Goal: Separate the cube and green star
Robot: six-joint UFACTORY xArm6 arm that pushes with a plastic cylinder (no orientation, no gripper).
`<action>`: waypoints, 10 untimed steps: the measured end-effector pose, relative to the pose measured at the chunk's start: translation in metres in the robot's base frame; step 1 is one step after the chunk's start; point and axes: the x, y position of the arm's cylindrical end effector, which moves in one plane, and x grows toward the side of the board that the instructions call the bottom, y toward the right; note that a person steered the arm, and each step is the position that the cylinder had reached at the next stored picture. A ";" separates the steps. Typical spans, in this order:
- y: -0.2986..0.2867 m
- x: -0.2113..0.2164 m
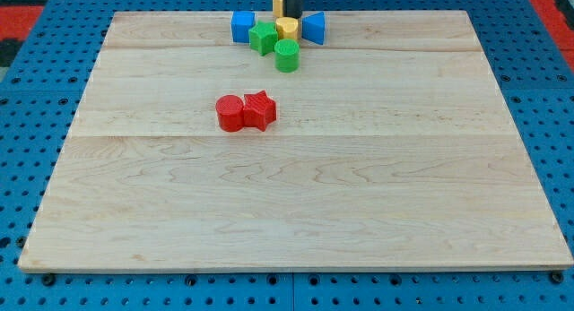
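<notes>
1. My tip [293, 16] stands at the view's top edge of the wooden board [359, 212], just behind the yellow block [287, 27]; it is a bare rod with no jaws to open or close.
2. The blue cube [242, 26] touches the green star [263, 38] on its left; a blue triangular block [314, 27] and a green cylinder [287, 56] crowd alongside.
3. A red cylinder [230, 113] and a red star [259, 110] touch, well apart toward the centre.
</notes>
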 end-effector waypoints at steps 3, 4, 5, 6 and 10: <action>-0.064 0.000; -0.090 0.010; -0.100 0.082; -0.104 0.090; 0.027 0.049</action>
